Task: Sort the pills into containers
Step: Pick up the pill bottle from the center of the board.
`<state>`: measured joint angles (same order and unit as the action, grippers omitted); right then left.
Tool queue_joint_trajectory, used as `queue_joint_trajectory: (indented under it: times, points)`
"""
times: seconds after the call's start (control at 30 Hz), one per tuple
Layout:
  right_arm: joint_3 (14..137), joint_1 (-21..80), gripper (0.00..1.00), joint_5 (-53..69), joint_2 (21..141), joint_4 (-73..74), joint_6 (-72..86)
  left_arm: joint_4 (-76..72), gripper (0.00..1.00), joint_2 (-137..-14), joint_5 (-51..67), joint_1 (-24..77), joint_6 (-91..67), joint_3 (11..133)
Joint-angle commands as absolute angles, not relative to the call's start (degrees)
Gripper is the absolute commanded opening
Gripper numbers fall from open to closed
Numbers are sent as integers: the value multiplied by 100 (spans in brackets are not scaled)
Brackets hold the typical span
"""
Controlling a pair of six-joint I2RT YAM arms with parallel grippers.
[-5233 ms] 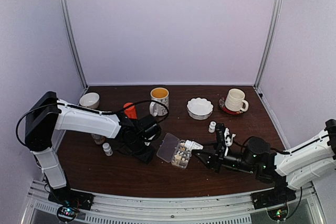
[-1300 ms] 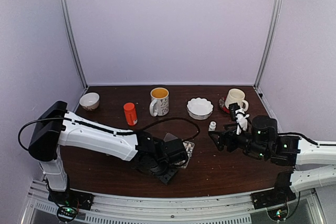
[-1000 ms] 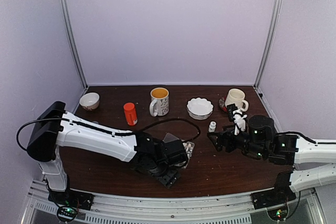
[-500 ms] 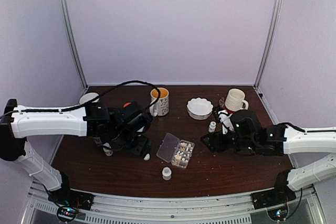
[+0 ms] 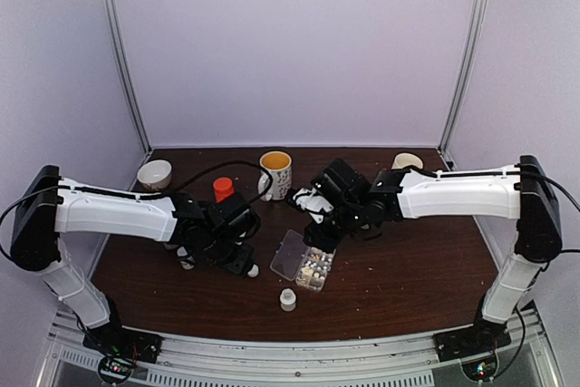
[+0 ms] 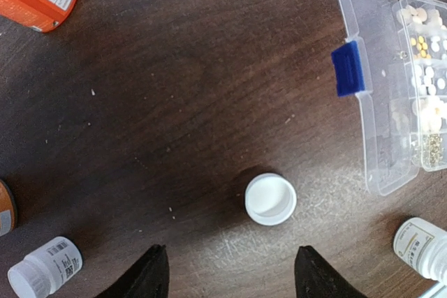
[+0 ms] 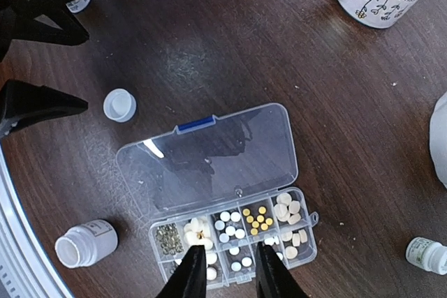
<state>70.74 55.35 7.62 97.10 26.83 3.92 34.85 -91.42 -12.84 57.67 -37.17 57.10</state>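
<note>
The clear organizer box [image 7: 209, 162] lies with its lid flat open, and its containers [image 7: 293, 232] hold white, yellow and cream pills [image 7: 230, 227]; tiny tan pellets [image 7: 167, 237] fill the left end cell. My right gripper [image 7: 230, 277] hovers just above the box's near row, jaws a narrow gap apart with nothing between them. In the top view it [image 5: 317, 237] hangs over the box [image 5: 306, 262]. My left gripper [image 6: 227, 280] stands open above bare table, a white cap [image 6: 270, 199] lying just ahead of it, untouched. The box [image 6: 391, 82] is to its right.
An uncapped white bottle [image 5: 287, 298] stands near the front edge. An orange bottle [image 5: 223, 189], a flowered mug [image 5: 275, 172] and a small bowl [image 5: 154, 173] sit further back. Small white bottles [image 6: 42, 273] [image 6: 422, 246] flank the left gripper. Another small bottle [image 7: 426, 255] stands right of the box.
The right arm has swung left across the table to hang over the organizer, and its jaws have narrowed. The left gripper shifted slightly toward the white cap and opened a little.
</note>
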Motion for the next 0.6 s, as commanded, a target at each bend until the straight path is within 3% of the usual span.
queue_joint_trajectory:
  times: [0.0, 0.2, 0.33, 0.57]
  points:
    - [7796, 5628, 24, 634, 10231, 3384, -282, 3057, 65, -9292, -1272, 5636, -3596, 5739]
    - [8338, 5678, 21, 466, 10909, 3751, -469, 2781, 66, -9456, -1060, 5609, -3625, 5693]
    - [8402, 5686, 20, 474, 11062, 3716, -541, 2534, 74, -9583, -964, 5610, -3647, 5654]
    - [8386, 5686, 17, 499, 11240, 3507, -650, 2398, 70, -9845, -912, 5610, -3630, 5693]
